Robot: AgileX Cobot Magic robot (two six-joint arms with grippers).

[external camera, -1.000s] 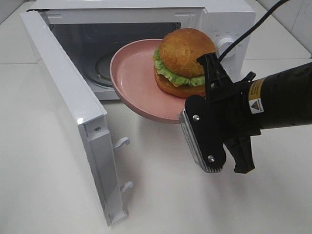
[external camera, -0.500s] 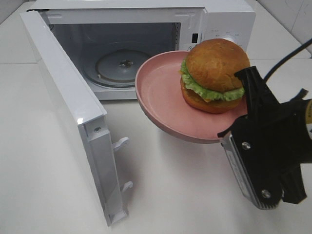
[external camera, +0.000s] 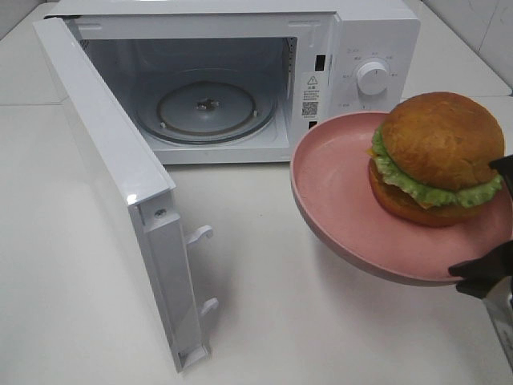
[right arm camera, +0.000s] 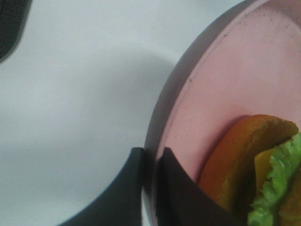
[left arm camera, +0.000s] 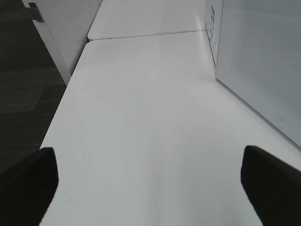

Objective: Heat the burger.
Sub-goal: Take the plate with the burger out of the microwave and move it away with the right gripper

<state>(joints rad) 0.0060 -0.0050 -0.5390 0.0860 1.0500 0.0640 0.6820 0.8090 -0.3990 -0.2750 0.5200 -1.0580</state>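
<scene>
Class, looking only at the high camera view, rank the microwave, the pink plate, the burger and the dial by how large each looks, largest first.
1. Microwave
2. Plate, though it is held nearer the camera, so it looks bigger than it is
3. Burger, also raised toward the camera
4. Dial

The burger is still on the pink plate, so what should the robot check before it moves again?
1. Microwave door open: ok.
2. Turntable bare: ok.
3. Right gripper pinching the pink plate at its rim: ok.
4. Burger sitting on the plate: ok, though the plate tilts, so watch for sliding.
5. Plate inside the microwave: not ok, it hangs in front, to the right of the opening.
6. Left gripper open, holding nothing: ok.
</scene>
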